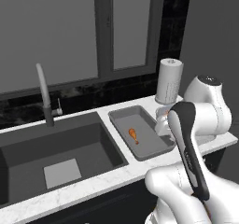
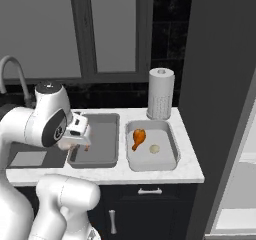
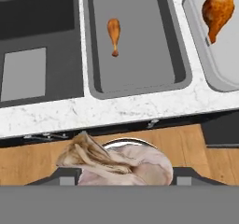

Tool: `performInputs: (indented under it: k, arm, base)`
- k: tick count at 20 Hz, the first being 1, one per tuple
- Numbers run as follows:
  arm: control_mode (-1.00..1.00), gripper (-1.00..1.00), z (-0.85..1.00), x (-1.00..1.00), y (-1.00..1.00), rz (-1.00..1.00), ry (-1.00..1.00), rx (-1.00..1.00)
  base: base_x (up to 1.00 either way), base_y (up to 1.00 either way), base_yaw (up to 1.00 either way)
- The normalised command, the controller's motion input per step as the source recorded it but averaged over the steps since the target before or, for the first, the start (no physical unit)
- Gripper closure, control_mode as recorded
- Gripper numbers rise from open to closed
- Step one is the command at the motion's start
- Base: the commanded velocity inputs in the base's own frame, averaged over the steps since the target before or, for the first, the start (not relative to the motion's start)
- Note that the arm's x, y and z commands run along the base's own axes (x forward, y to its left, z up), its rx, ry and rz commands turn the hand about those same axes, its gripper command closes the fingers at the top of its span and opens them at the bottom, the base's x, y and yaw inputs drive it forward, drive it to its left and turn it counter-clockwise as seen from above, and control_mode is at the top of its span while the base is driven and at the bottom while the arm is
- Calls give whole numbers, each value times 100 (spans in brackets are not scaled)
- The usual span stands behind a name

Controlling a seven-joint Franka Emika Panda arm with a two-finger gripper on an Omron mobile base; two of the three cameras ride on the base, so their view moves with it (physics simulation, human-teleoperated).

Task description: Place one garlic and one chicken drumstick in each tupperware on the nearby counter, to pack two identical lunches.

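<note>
the fingers point(image 3: 123, 164), partly open, grip a garlic point(image 3: 116, 164) over the desk's point(image 3: 140, 107) front edge; left tupperware point(image 3: 184, 78) lacks garlic, right tupperware point(image 2: 172, 159) is packed.

No readable text, label, brand, number or sign appears on anything but the robot arm in these views. The two grey tupperware trays point(image 2: 95, 156) point(image 2: 170, 160), the white marbled counter point(image 2: 190, 169), the paper towel roll point(image 2: 161, 100), the dark sink basin point(image 1: 28, 148) and the navy cabinet fronts point(image 2: 150, 209) are all plain, unmarked surfaces.
</note>
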Motion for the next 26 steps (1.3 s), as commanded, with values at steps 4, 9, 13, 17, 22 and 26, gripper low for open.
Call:
performInputs:
  k: [4, 9, 13, 17, 22, 26]
  arm:
    - [-100, 100, -3, 100, 0, 2, -1, 0]
    - [-100, 100, -45, 100, 1, 0, -1, -1]
    - [-100, 100, -78, 100, 0, 0, 1, -1]
    - [-100, 100, -87, 100, 0, 0, 2, -2]
    - [-100, 100, -88, 56, 8, 0, 0, -8]
    - [-100, 100, -37, 5, 5, 0, 0, -4]
  base:
    - [0, 0, 0]
    - [0, 0, 0]
    - [0, 0, 0]
    - [0, 0, 0]
    - [0, 0, 0]
    - [0, 0, 0]
